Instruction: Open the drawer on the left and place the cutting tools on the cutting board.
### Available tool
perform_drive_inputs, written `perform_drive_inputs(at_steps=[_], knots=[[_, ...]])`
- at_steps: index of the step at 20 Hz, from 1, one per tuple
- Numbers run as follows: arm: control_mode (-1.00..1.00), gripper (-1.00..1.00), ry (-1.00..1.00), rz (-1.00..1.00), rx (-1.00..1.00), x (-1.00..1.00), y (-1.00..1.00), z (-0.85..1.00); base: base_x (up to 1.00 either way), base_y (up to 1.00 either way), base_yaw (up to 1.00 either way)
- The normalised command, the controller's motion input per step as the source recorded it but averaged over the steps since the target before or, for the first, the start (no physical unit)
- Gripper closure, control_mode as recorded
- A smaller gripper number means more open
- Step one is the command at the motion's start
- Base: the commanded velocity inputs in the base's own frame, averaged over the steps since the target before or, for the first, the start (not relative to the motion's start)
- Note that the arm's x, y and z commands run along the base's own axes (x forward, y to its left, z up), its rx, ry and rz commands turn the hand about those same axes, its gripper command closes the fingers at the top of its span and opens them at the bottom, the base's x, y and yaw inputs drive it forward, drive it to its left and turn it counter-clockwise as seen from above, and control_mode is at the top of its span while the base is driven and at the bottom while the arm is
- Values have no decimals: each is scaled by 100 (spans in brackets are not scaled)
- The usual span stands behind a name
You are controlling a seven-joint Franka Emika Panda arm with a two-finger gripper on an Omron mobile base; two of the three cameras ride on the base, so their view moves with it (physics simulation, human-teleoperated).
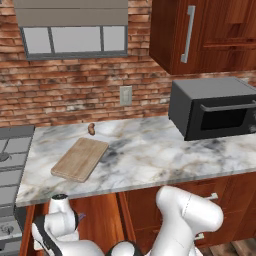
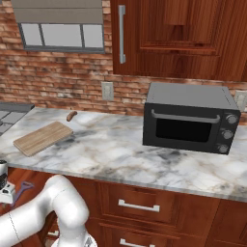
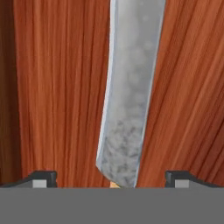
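Knife [image 3: 129, 96] handle cut off between wide-spread tool [image 3: 111, 178] tips

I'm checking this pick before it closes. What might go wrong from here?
The hand is open and straddles the knife's grey blade, with the handle barely showing at the frame's bottom. Closing here may pinch the slick blade, so the knife could twist or slip. The cutting board sits up on the counter, so the lift from the drawer is long.
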Motion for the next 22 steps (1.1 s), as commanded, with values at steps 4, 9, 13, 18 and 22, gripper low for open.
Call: perform_drive_inputs(at_steps=[4, 9, 13, 18, 22], knots=[[-100, 100, 0, 0, -21, -56, 0, -100, 0, 0, 0], [-100, 100, -3, 0, -18, -39, 6, -66, 0, 0, 0], [-100, 100, -17, -2, -4, -100, 0, -15, 0, 0, 0], [-100, 100, -28, -14, 10, -98, -2, 83, 0, 0, 0], [-100, 100, -27, -18, 7, -46, 0, 100, 0, 0, 0]])
